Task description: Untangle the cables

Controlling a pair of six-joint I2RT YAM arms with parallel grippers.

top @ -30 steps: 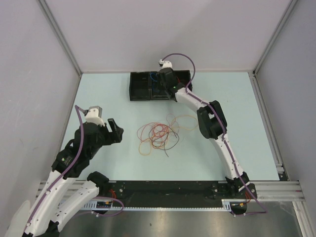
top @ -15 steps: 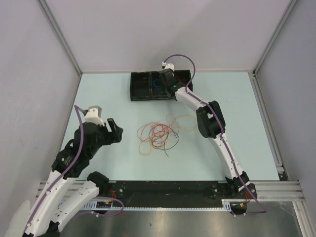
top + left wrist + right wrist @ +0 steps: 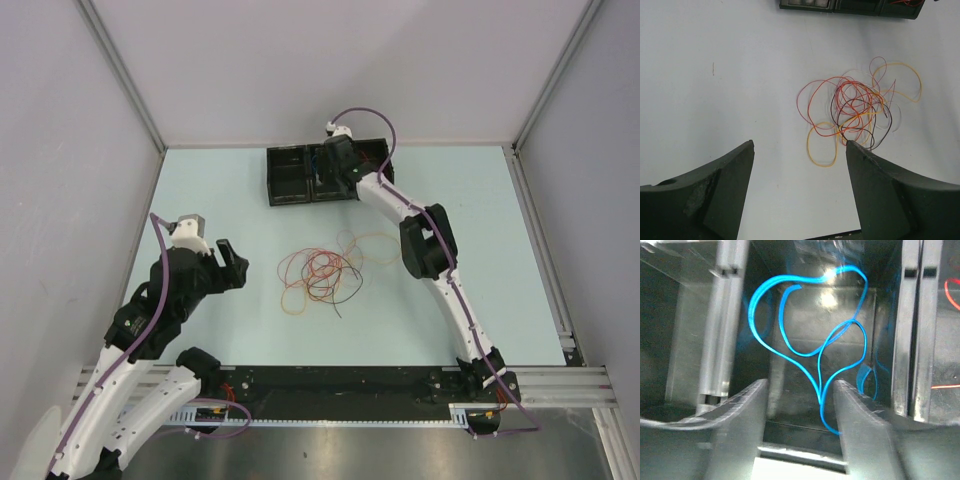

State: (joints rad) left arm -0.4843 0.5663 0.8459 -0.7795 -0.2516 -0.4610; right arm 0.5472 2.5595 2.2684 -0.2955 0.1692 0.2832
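The right gripper (image 3: pixel 800 385) has parted its jaws over the tray (image 3: pixel 287 176), letting the blue cable (image 3: pixel 819 390) drop. Toward the table's (image 3: pixel 480 250) near-left corner, the left gripper (image 3: pixel 799 145) hangs spread and empty. Mid-table, the tangle (image 3: pixel 855 112) of red, orange-yellow and black cables lies knotted. At the far edge, blue sits in one compartment and a red cable (image 3: pixel 951 294) in the next. Most of the sorting seems left.

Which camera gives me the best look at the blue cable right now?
Right wrist: the blue cable lies looped in a tray compartment, between the open right gripper fingers. Top view: the gripper covers it. Left wrist: only the tray's edge shows, no blue.
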